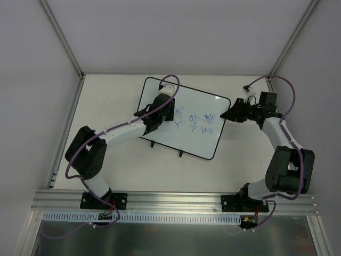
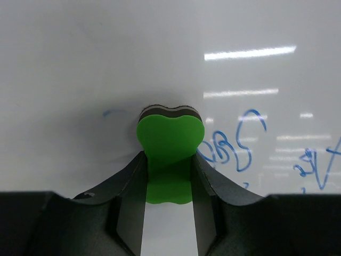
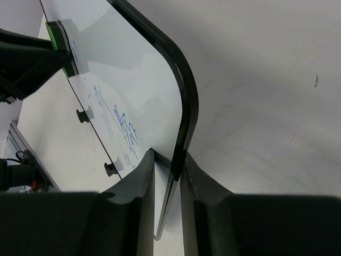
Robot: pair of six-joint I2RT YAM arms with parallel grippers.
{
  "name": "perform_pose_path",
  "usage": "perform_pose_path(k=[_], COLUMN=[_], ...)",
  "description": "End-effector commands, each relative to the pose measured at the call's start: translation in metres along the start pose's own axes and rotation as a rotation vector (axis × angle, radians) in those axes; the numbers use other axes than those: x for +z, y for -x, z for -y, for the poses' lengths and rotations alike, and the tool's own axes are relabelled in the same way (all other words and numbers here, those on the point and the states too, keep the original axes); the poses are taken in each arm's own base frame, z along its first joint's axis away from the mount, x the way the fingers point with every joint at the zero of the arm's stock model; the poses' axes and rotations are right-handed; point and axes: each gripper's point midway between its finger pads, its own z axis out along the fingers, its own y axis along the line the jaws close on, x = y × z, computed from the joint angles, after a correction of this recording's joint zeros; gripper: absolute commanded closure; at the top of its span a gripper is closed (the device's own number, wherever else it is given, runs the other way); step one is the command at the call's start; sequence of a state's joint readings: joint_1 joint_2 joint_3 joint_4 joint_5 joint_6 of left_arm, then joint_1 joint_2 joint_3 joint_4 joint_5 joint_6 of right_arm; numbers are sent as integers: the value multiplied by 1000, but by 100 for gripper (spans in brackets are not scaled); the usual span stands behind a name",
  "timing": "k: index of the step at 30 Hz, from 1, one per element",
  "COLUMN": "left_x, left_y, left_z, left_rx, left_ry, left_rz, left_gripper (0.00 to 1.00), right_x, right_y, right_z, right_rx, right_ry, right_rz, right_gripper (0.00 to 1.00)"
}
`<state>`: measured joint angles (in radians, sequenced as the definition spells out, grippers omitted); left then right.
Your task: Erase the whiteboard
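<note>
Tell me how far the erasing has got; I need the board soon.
Done: the right hand clamps the edge of the whiteboard. In hand: the left hand presses the green eraser on the board's bare left part. Left: the blue handwriting across the middle and right, plus a faint stroke beside the eraser.

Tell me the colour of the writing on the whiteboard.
Blue writing, clearest in the left wrist view.

handwriting [image 1: 205, 121] on whiteboard [image 1: 200, 100], seemingly illegible
</note>
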<state>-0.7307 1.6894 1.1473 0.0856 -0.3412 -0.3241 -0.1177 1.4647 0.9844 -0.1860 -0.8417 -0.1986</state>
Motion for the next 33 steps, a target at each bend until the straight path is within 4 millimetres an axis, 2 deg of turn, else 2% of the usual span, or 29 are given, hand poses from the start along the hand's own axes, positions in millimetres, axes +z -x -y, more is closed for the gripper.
perform_pose_path(k=[1, 3, 8, 12, 16, 19, 25, 28, 29, 33], left_x=[15, 17, 19, 24, 22, 18, 11, 11, 12, 12], left_y=[12, 18, 18, 9, 1, -14, -54, -63, -62, -46], left_z=[-52, -69, -93, -75, -23, 20, 75, 87, 84, 55], left_rx=[82, 93, 48, 54, 192, 228, 292, 309, 301, 222], left_ry=[148, 176, 174, 70, -32, -120, -198, -196, -178, -63], left_rz=[-24, -33, -63, -104, -114, -154, -229, -241, -239, -203], left_gripper=[100, 100, 100, 100, 100, 100, 100, 100, 100, 100], right_x=[-8, -8, -9, -9, -10, -10, -11, -12, -12, -13], right_y=[21, 21, 21, 21, 22, 23, 23, 24, 24, 23], right_z=[16, 17, 17, 18, 18, 18, 17, 16, 16, 17], right_rx=[-161, -161, -166, -163, -166, -168, -170, -171, -170, -172], right_ry=[-118, -123, -128, -129, -135, -138, -141, -140, -141, -149], right_rz=[75, 76, 76, 75, 77, 81, 84, 86, 87, 88], right_gripper=[100, 100, 100, 100, 99, 100, 100, 100, 100, 100])
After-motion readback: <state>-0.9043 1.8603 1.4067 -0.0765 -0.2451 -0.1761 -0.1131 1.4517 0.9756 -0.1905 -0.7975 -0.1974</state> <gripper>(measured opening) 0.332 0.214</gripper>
